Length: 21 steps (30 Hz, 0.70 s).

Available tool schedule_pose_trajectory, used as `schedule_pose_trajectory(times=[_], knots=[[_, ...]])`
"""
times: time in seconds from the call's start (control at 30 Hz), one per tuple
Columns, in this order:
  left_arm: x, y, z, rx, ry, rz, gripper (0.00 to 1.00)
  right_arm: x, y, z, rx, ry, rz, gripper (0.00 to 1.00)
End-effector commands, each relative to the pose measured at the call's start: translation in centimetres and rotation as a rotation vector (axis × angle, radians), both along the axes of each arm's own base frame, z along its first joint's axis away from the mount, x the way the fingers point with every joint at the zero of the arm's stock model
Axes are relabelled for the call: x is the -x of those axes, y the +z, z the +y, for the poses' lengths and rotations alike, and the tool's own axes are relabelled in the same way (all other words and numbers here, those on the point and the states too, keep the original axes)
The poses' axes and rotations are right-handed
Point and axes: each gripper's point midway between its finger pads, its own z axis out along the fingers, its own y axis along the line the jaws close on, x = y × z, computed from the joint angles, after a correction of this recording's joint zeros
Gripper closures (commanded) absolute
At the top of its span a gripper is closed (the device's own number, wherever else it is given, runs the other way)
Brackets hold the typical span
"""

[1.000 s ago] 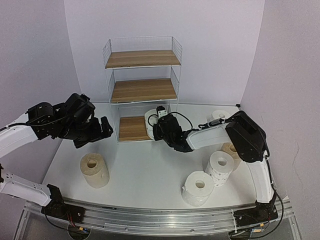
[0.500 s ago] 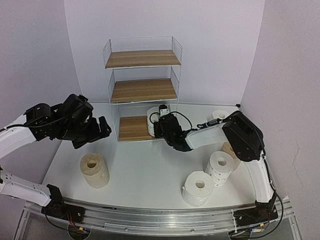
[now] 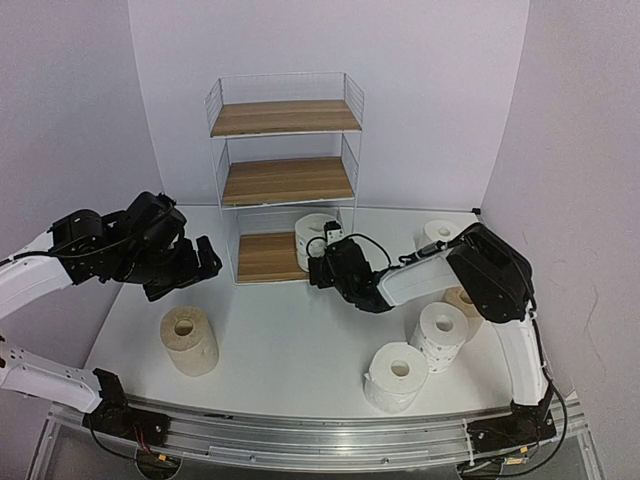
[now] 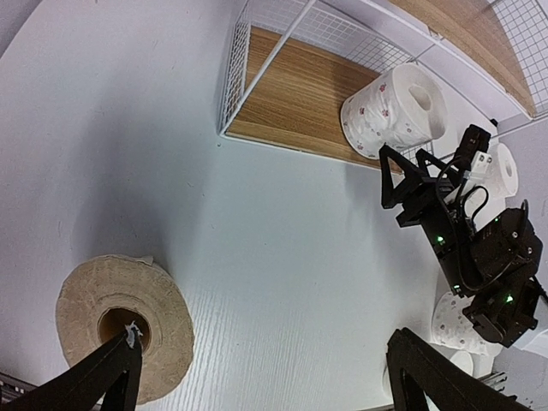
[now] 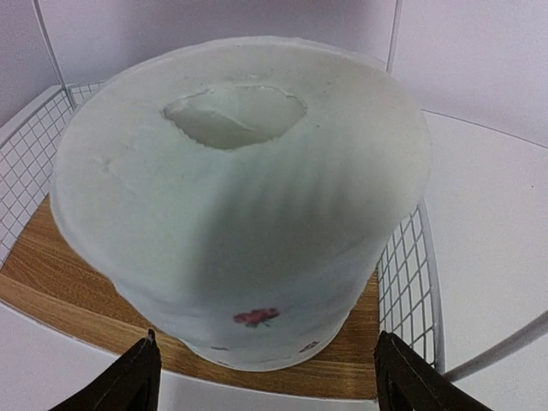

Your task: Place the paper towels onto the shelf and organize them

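Dotted roll (image 5: 240, 197) stands upright on the shelf (image 3: 265, 257), at the 3 o'clock end of its bottom board, right end effector (image 5: 264, 347) released before it; placement looks complete, next calling for a clear withdrawal.

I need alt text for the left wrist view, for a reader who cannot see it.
A dotted white paper towel roll stands at the right end of the shelf's bottom board, with the open right tool just in front of it. Nearer, a tan roll stands on the white table, partly behind one finger of the open left tool.
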Motion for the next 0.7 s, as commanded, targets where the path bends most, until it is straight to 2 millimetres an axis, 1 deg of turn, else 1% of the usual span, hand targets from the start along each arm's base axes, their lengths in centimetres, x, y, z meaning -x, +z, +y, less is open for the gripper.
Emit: schedule_pose_trajectory(times=[0.0,0.03,0.1,0.2,0.23,0.3,0.33,0.37,0.4,0.47,0.5,0.57,0.67], knots=[[0.1,0.3,-0.2,0.034,0.001,-0.007,0.01,1.1,5.4,0.3,-0.113,0.047,-0.04,0.17],[0.1,0.3,-0.3,0.037,0.0,-0.006,0.0,1.7,5.4,0.4,-0.117,0.073,-0.027,0.16],[0.0,0.2,-0.5,0.047,-0.011,-0.011,0.01,3.2,6.2,0.6,-0.131,0.117,-0.003,0.15],[-0.1,0.0,-1.4,0.06,-0.048,-0.025,0.0,6.1,6.7,0.8,-0.111,0.19,0.083,0.15],[-0.2,-0.2,-1.7,0.061,-0.069,-0.028,0.0,7.2,7.3,0.9,-0.112,0.224,0.123,0.14],[-0.6,-0.2,-2.9,0.08,-0.118,-0.059,0.0,9.5,7.0,-0.3,-0.096,0.233,0.259,0.15],[-0.7,-0.3,-3.4,0.087,-0.146,-0.073,0.0,10.6,7.3,-1.0,-0.094,0.241,0.304,0.15],[-0.8,-0.3,-4.0,0.092,-0.181,-0.089,0.0,11.7,7.6,-2.1,-0.072,0.237,0.348,0.15],[-1.0,-0.1,-4.8,0.103,-0.221,-0.116,0.01,12.9,7.3,-3.7,-0.034,0.213,0.403,0.15],[-1.2,-0.4,-6.1,0.114,-0.283,-0.142,0.0,15.0,7.9,-6.8,0.031,0.18,0.473,0.15],[-1.2,-0.7,-6.7,0.115,-0.311,-0.145,0.01,16.0,8.6,-8.3,0.057,0.164,0.494,0.16],[-1.4,-0.9,-7.7,0.121,-0.356,-0.159,0.01,18.0,9.1,-11.6,0.119,0.128,0.581,0.16],[-1.6,-1.3,-9.3,0.126,-0.421,-0.169,0.0,20.1,9.6,-17.7,0.184,-0.006,0.731,0.17]])
